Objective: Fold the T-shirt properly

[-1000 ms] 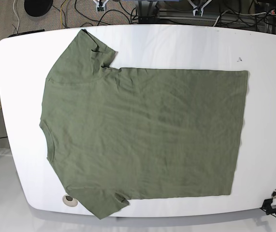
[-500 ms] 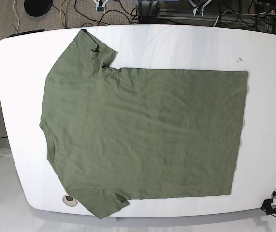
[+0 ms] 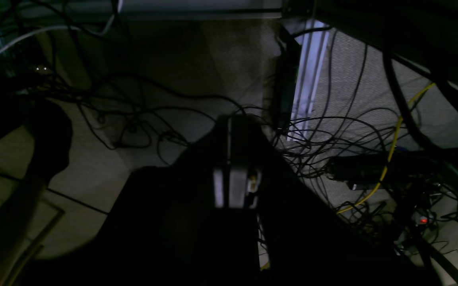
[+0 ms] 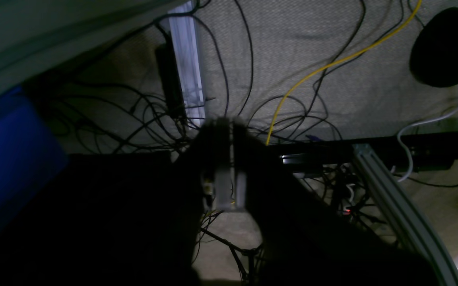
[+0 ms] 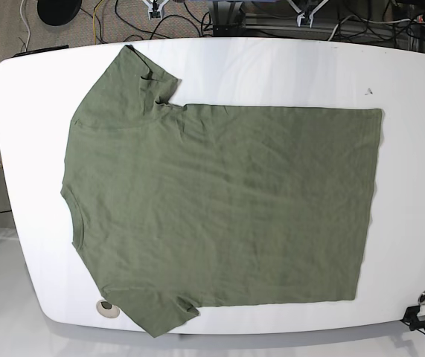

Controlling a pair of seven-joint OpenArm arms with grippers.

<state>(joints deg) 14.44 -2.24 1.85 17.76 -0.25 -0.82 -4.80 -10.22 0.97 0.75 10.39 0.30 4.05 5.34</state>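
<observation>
The left end effector [image 3: 235, 159] hangs clenched on nothing, its jaws pressed together in the dim left wrist view over a carpeted floor [image 3: 197, 59] strewn with black cables [image 3: 332, 135] and one yellow cable [image 3: 388, 159]. The right end effector [image 4: 225, 167] is likewise clenched and empty, above the same kind of floor, with an aluminium rail [image 4: 187, 67] beyond it. Neither one reaches over the surface [image 5: 272, 67], and neither touches the cloth.

The T-shirt [image 5: 219, 216] lies spread flat on the white surface, well apart from both end effectors. Its neck sits toward the base view's left edge, its hem toward the right. One sleeve nears the far rim; the other reaches the near rim. Bare surface shows along the far side and right of the hem. The shirt is plain olive green, lightly wrinkled and unfolded.
</observation>
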